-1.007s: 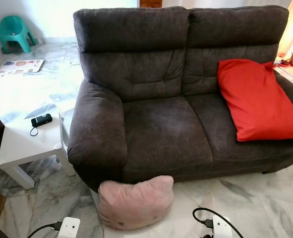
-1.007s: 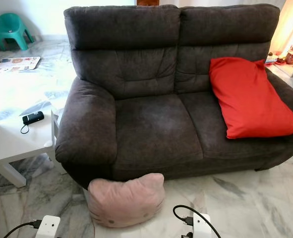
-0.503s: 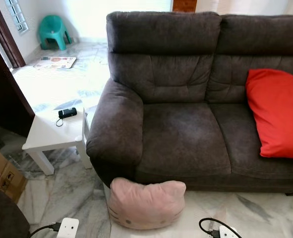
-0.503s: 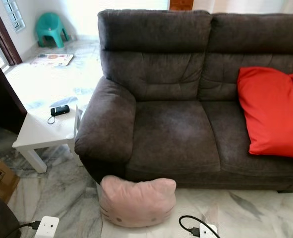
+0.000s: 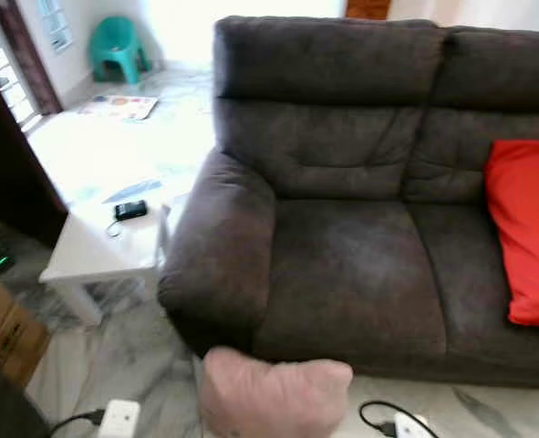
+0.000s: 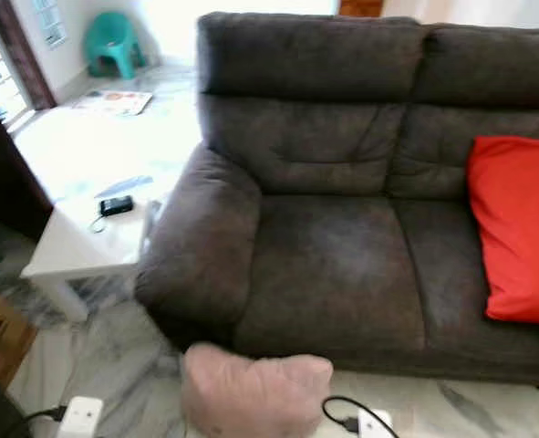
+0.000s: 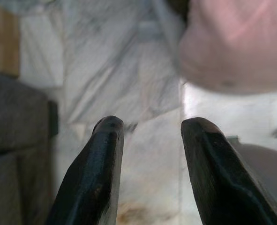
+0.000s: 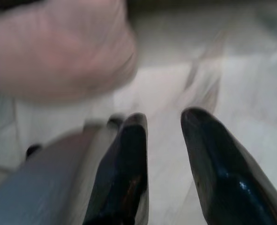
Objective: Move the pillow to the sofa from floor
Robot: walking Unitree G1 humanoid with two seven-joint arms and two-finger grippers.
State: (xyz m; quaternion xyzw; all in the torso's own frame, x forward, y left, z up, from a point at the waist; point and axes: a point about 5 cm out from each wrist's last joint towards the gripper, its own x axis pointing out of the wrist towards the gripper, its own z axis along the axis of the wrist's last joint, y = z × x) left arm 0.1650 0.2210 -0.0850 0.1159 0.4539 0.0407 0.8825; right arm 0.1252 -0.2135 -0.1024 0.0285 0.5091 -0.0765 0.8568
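Leaning against the sofa [image 5: 342, 274] front below its left armrest, the pink pillow [image 5: 274, 397] sits on the floor. Both grippers, left [image 7: 150, 129] and right [image 8: 164, 122], hang parted and empty near it. Next, probably: close in, grasp it, lift to the seat.

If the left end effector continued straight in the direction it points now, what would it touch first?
Probably the bare marble floor. The left end effector is open, with nothing between its fingers. The pink pillow lies off to one side of that line, though depth is hard to judge in this blurred view.
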